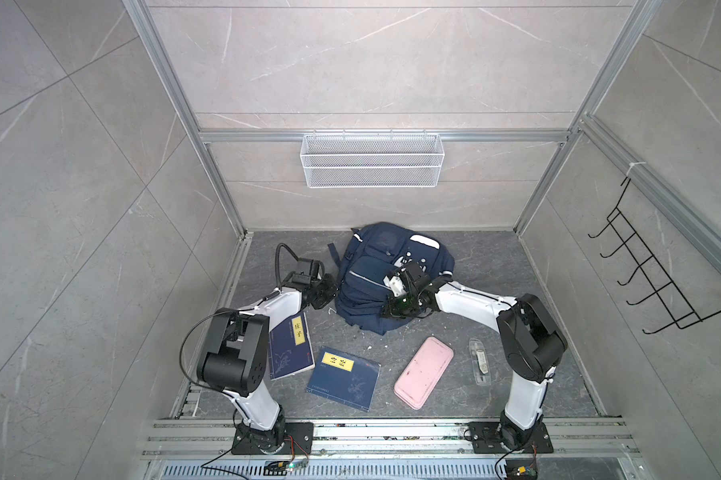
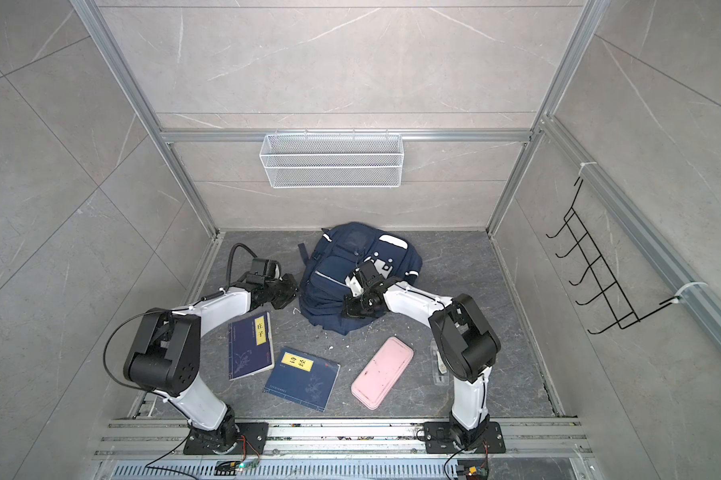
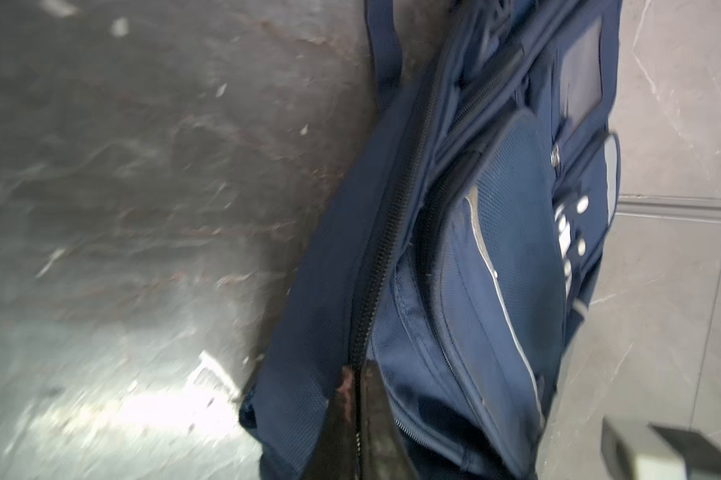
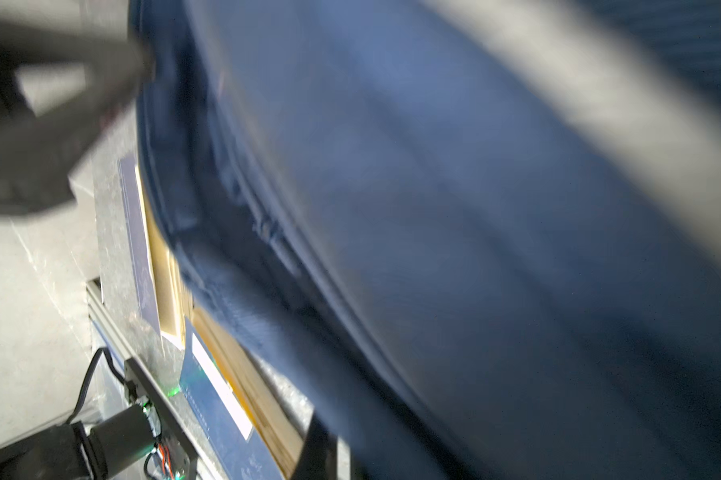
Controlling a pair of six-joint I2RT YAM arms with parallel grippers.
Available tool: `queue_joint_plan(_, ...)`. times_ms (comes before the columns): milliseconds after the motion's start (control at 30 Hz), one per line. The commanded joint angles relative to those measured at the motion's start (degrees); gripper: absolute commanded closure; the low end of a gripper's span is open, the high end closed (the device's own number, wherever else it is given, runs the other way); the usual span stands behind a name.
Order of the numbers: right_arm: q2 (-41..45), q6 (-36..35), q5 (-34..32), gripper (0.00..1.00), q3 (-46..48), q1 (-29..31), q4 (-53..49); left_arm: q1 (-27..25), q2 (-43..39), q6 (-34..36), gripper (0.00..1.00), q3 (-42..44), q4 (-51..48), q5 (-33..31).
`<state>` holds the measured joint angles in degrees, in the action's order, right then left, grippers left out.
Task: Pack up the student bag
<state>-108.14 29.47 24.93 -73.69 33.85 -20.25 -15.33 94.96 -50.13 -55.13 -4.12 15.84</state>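
The student bag (image 1: 375,266) (image 2: 338,266), navy with white patches and a silver stripe, lies at the back of the grey floor in both top views. My left gripper (image 1: 327,297) (image 2: 288,293) is at the bag's left edge. In the left wrist view its dark fingers (image 3: 375,419) are pressed together on the zipper seam of the bag (image 3: 496,270). My right gripper (image 1: 388,311) (image 2: 347,309) rests on the bag's lower front. In the right wrist view blurred navy fabric (image 4: 433,208) drapes over one dark finger (image 4: 317,453), so the jaws are mostly hidden.
Two navy books with yellow labels (image 1: 290,353) (image 1: 344,378) lie in front of the bag. A pink oblong case (image 1: 423,372) and a clear case (image 1: 480,361) lie to their right. A white wire basket (image 1: 371,160) hangs on the back wall, and a black hook rack (image 1: 650,270) on the right wall.
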Motion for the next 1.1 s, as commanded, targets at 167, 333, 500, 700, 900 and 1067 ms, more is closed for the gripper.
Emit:
queue_joint_plan(167,-1.2,-6.7,3.2,1.0,-10.6,-5.1,-5.9,-5.3,-3.6,-8.9,1.0,5.1,6.9,-0.4)
queue_joint_plan(333,-1.6,-8.7,5.1,1.0,-11.7,-1.4,-9.5,-9.6,-2.1,-12.2,1.0,2.1,9.6,-3.6)
queue_joint_plan(500,-1.0,-8.4,4.3,1.0,-8.8,1.9,-8.6,-11.5,0.6,-13.3,1.0,-2.8,10.3,-4.0)
queue_joint_plan(700,-1.4,-4.9,4.1,1.0,-4.6,3.7,-3.6,-12.7,1.6,-13.6,1.0,-5.6,10.7,-4.5)
queue_joint_plan(900,-4.0,-0.9,3.2,1.0,-4.8,6.0,1.8,-14.5,3.4,-13.5,1.0,-7.2,10.6,-3.5)
queue_joint_plan(1067,-3.1,0.3,-0.8,1.0,-2.7,5.8,3.7,-14.3,1.6,-11.5,1.0,-5.6,7.9,-3.5)
